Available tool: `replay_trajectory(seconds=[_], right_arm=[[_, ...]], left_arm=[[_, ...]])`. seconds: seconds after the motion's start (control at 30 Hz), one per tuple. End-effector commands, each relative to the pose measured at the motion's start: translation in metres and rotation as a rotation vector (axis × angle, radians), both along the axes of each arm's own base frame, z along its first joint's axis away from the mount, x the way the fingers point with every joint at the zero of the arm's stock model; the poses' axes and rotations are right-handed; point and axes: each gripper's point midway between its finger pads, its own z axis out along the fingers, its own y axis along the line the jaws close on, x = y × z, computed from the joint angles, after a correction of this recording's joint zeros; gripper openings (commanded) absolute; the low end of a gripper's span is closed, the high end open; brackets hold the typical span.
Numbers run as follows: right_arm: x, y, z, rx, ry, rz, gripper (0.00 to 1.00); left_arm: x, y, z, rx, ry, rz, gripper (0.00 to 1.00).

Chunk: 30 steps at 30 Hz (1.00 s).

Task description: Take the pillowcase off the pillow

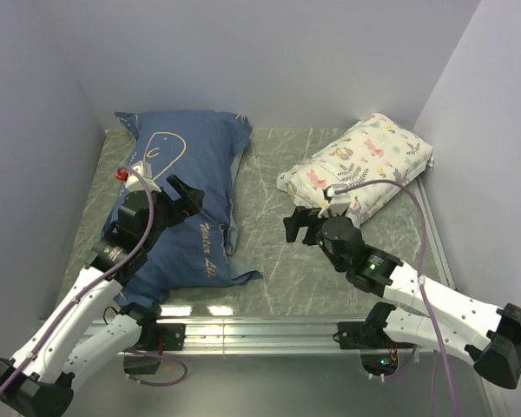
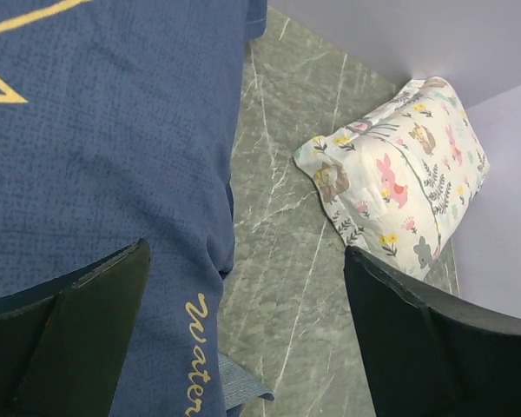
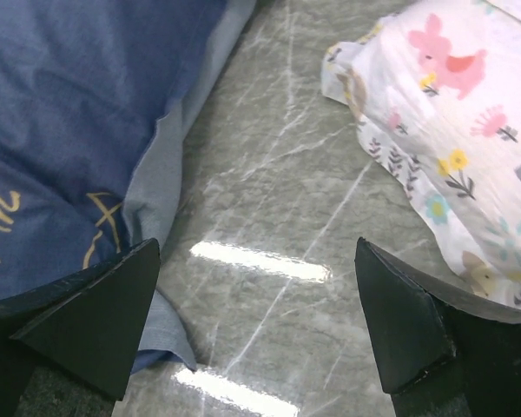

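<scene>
Top external view: my left tool [image 1: 187, 196] hangs wide open over the navy-blue fabric pillowcase [image 1: 191, 148] at the left of the grey marbled tabletop [image 1: 278, 261], right tool [image 1: 297, 226] likewise open beside it; nothing gripped yet, so next I'd pinch its near hem.

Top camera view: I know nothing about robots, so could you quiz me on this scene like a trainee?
1. True or false: the left hand is shut on the navy-blue fabric pillowcase with pale lettering.
2. What lies between that pillowcase and the floral-print cream pillow? A) bare grey marbled table B) a white towel C) a bowl
3. Fill in: the right hand has its jaws ____.
Key: 1 false, it is open; 2 A; 3 open.
</scene>
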Motion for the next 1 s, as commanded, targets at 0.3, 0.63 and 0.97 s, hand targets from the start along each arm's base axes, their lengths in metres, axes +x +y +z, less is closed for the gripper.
replay_trajectory(seconds=[0.3,0.63,0.97], right_arm=[[0.002,0.096,0.054,-0.123,-0.103,0.238,0.98],[-0.05,0.244,0.07,-0.357,-0.327,0.492,1.0],[-0.08,0.316,-0.016,-0.559,-0.333,0.65,1.0]], left_arm=[[-0.016,0.026,0.074,0.071,-0.165,0.033,0.99],[-0.028,0.06,0.11,0.128,-0.191,0.165,0.99],[-0.032,0.072,0.17,0.151,-0.297,0.202,0.99]])
